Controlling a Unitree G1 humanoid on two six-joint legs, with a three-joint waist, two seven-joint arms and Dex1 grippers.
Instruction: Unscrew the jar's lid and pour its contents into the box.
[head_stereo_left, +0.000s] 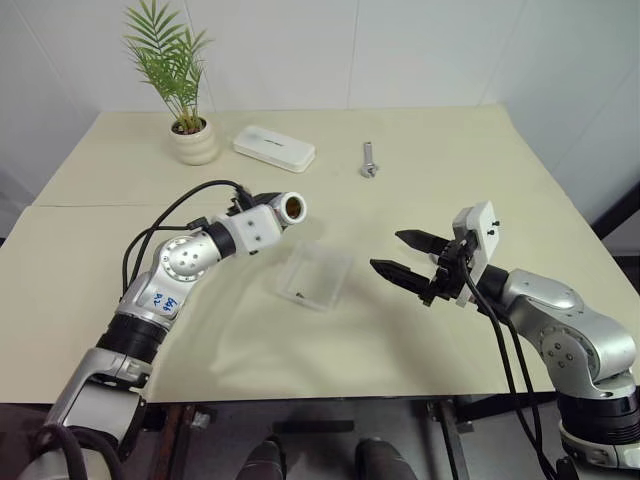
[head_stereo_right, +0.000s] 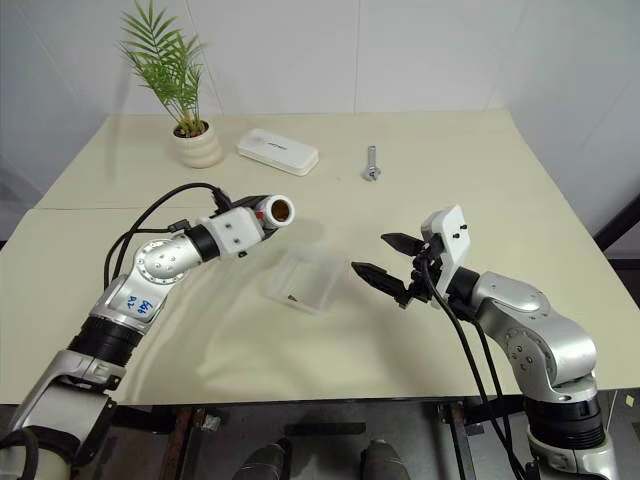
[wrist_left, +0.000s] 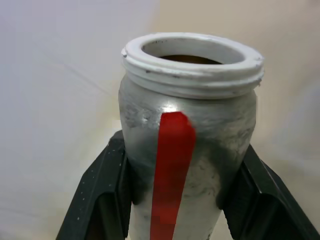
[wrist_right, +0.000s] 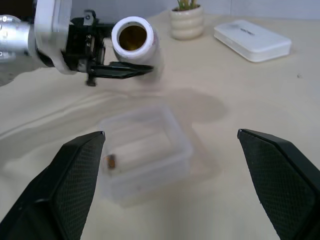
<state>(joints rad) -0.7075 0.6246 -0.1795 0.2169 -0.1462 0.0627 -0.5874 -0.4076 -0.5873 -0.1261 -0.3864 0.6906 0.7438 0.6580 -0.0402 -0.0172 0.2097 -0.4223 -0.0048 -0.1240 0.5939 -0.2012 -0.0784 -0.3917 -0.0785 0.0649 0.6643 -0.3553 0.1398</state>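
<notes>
Tabletop (head_stereo_left: 420, 330): a cream surface on which everything rests; the working area in the middle is kept for the box, and the other things are set back toward the far edge.
Left tool (head_stereo_right: 262, 212): pressed together on the jar, the two black fingers (wrist_left: 102, 200) clamped on opposite sides of its body. The jar is held above the tabletop and tipped nearly level, its mouth turned toward the box; this reads as the pouring pose.
Right tool (head_stereo_left: 408, 256): spread wide and holding nothing, hanging level just beside the box on the robot's right. It is judged to be standing by, its share of the work done.
Box (head_stereo_left: 314, 276): the clear shallow box is set on the tabletop between the two tools, slightly below and ahead of the jar's mouth, so that whatever falls is caught.
Jar (wrist_left: 187, 145): small, with a red stripe down its side and a white threaded rim; the mouth is open and uncapped. A brownish tint is seen inside the mouth, but whether anything remains in it cannot be told.
Contents (wrist_right: 111, 161): one tiny brownish bit is seen lying inside the box, near the wall on the robot's left.
White case (head_stereo_left: 273, 148): flat and oblong, well apart from the box, out of the way.
Plant pot (head_stereo_left: 195, 141): a ribbed cream pot with a green plant, near the far left.
Adjustable wrench: silver, lying alone near the far edge.
Obstruction: nothing is seen between jar and box.
</notes>
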